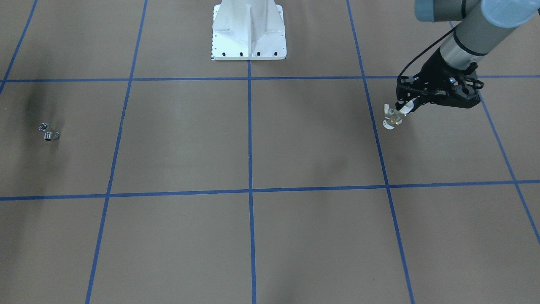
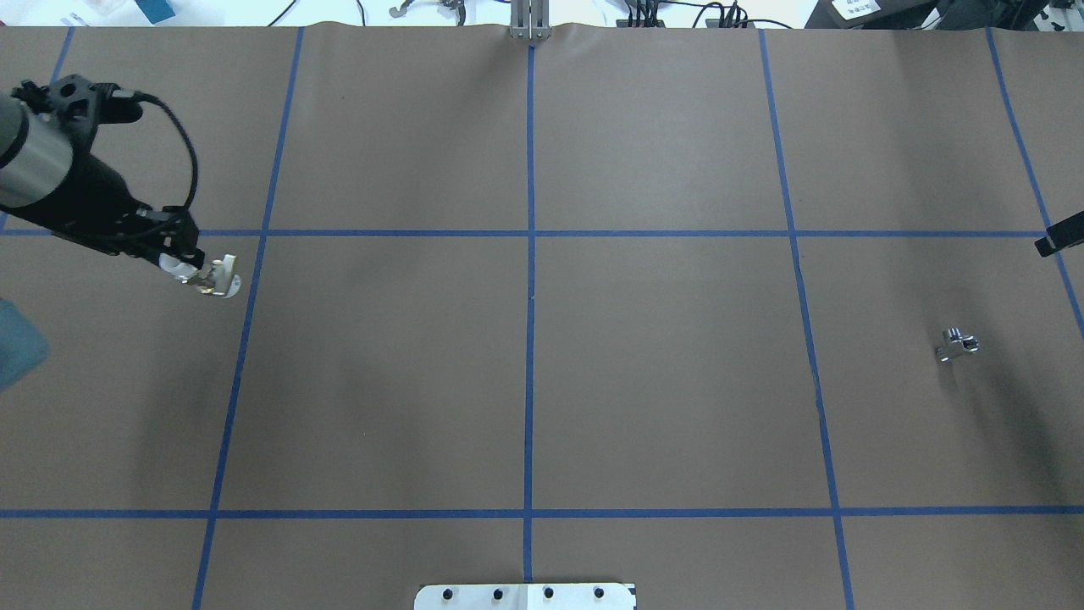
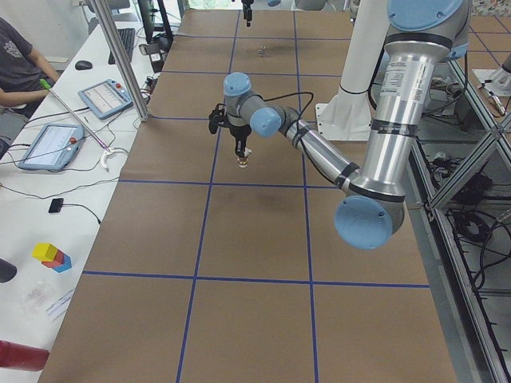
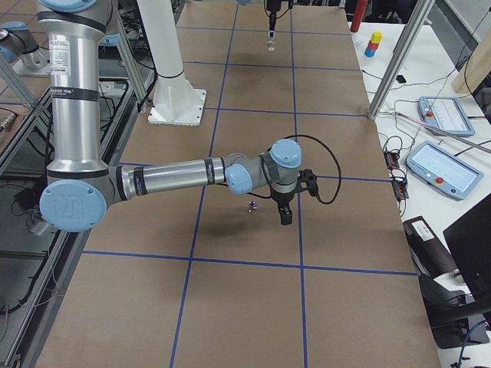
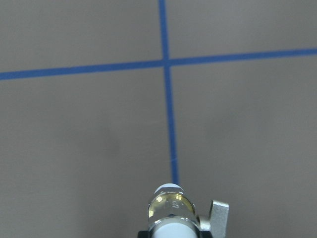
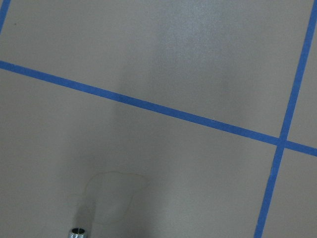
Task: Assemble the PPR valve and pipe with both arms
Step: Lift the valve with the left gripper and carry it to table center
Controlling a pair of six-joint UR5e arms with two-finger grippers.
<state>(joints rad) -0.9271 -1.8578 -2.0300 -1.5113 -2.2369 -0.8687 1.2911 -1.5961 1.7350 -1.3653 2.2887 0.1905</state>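
My left gripper is shut on the PPR valve, a brass body with white ends and a small side handle. It holds the valve out in front of its fingers, above the brown table. The overhead view shows the valve at the far left, and the left wrist view shows the valve end-on at the bottom edge. The pipe, a small shiny silver fitting, lies on the table at the far right. My right gripper hangs just beside the pipe; its jaws are wide open.
The white pedestal base stands at the robot's side of the table. Blue tape lines divide the brown surface into squares. A side bench with tablets and a seated person runs along the far edge.
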